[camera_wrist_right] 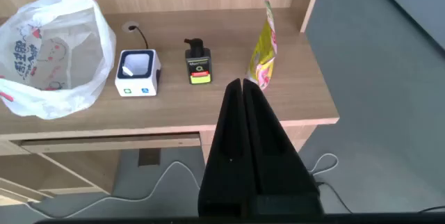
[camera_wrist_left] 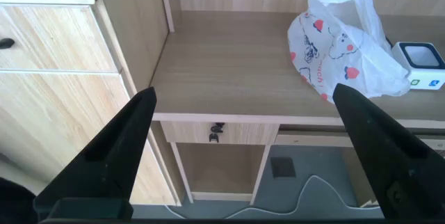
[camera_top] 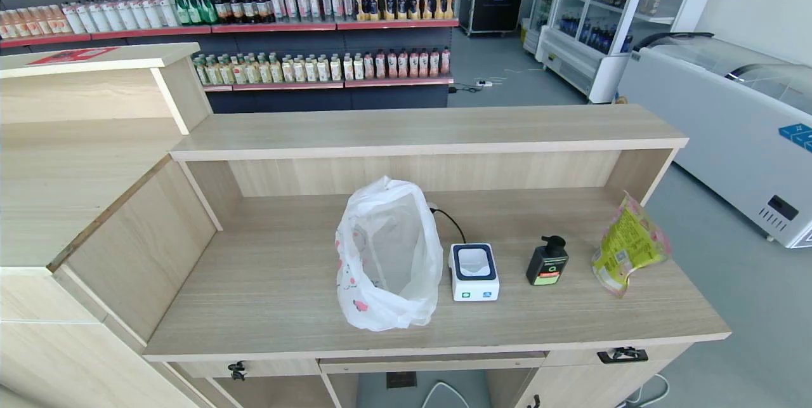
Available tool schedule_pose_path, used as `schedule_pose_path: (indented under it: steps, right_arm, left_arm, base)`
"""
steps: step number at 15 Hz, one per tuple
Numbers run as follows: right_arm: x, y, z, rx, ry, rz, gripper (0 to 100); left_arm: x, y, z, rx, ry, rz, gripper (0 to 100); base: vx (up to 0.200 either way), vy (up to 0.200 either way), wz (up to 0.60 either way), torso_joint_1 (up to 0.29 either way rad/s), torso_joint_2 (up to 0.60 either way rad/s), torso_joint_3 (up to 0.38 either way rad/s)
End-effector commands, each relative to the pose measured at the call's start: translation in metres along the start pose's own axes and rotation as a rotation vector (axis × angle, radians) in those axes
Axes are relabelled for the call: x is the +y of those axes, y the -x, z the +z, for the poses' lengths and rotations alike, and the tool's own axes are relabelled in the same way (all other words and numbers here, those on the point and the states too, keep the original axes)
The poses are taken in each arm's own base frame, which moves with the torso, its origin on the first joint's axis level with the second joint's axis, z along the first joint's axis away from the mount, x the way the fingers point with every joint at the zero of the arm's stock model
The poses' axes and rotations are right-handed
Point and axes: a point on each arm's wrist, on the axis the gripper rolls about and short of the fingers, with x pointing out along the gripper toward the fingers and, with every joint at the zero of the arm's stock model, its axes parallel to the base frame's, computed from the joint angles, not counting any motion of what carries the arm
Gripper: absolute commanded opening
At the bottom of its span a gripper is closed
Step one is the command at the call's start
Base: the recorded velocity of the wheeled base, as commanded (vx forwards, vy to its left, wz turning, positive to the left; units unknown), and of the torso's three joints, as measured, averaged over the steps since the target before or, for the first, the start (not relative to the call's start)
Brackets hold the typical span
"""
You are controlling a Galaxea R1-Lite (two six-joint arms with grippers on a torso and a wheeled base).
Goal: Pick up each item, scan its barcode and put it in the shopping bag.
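Observation:
A white plastic shopping bag [camera_top: 388,254] stands open in the middle of the wooden counter [camera_top: 266,294]; it is also in the left wrist view [camera_wrist_left: 344,40] and the right wrist view [camera_wrist_right: 52,50]. Right of it sits the white barcode scanner [camera_top: 474,271] [camera_wrist_right: 137,73] [camera_wrist_left: 421,62]. Further right stand a dark pump bottle [camera_top: 547,261] [camera_wrist_right: 197,65] and a yellow-green snack pouch [camera_top: 630,244] [camera_wrist_right: 264,43]. My left gripper [camera_wrist_left: 243,95] hangs open above the counter's front left edge. My right gripper [camera_wrist_right: 242,85] is shut and empty, in front of the counter, higher than the pouch.
The counter has a raised back shelf [camera_top: 425,132] and side walls. Drawers with dark handles [camera_top: 622,355] run under its front edge. Behind are shelves of bottles [camera_top: 317,8], and a chest freezer [camera_top: 729,116] stands to the right.

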Motion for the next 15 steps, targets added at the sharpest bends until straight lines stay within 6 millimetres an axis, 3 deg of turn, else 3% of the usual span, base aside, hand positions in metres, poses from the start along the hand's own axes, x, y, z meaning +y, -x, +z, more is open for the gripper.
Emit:
schedule_pose_path:
  steps: [1,2,3,7,9,10,12,15]
  right_arm:
    - [-0.002,-0.096,0.069,0.116,0.043,0.075,0]
    - [-0.002,-0.112,0.067,0.123,0.051,0.076,0]
    - [-0.001,-0.124,0.064,0.143,0.053,0.079,100]
    - [-0.004,-0.177,0.042,0.232,0.037,0.120,100]
    - [-0.008,-0.223,0.011,0.265,0.074,0.152,100]
    - [-0.009,-0.230,0.006,0.261,0.086,0.152,100]
    - [-0.015,-0.255,-0.033,0.292,0.124,0.148,100]
    - [-0.025,-0.263,-0.067,0.360,0.126,0.150,100]
  left_arm:
    - [0.000,0.000,0.000,0.000,0.000,0.001,100]
    - [0.000,0.000,0.000,0.000,0.000,-0.001,100]
    - [0.000,0.000,0.000,0.000,0.000,0.001,100]
    - [0.000,0.000,0.000,0.000,0.000,0.001,100]
    - [0.000,0.000,0.000,0.000,0.000,0.001,100]
    - [0.000,0.000,0.000,0.000,0.000,0.001,100]
    - [0.000,0.000,0.000,0.000,0.000,0.001,100]
    - [0.000,0.000,0.000,0.000,0.000,0.001,100]
  base:
    - [0.000,0.000,0.00,0.000,0.00,0.000]
    - [0.000,0.000,0.00,0.000,0.00,0.000]
    - [0.000,0.000,0.00,0.000,0.00,0.000]
    - [0.000,0.000,0.00,0.000,0.00,0.000]
    - [0.000,0.000,0.00,0.000,0.00,0.000]
    - [0.000,0.000,0.00,0.000,0.00,0.000]
    - [0.000,0.000,0.00,0.000,0.00,0.000]
    - [0.000,0.000,0.00,0.000,0.00,0.000]
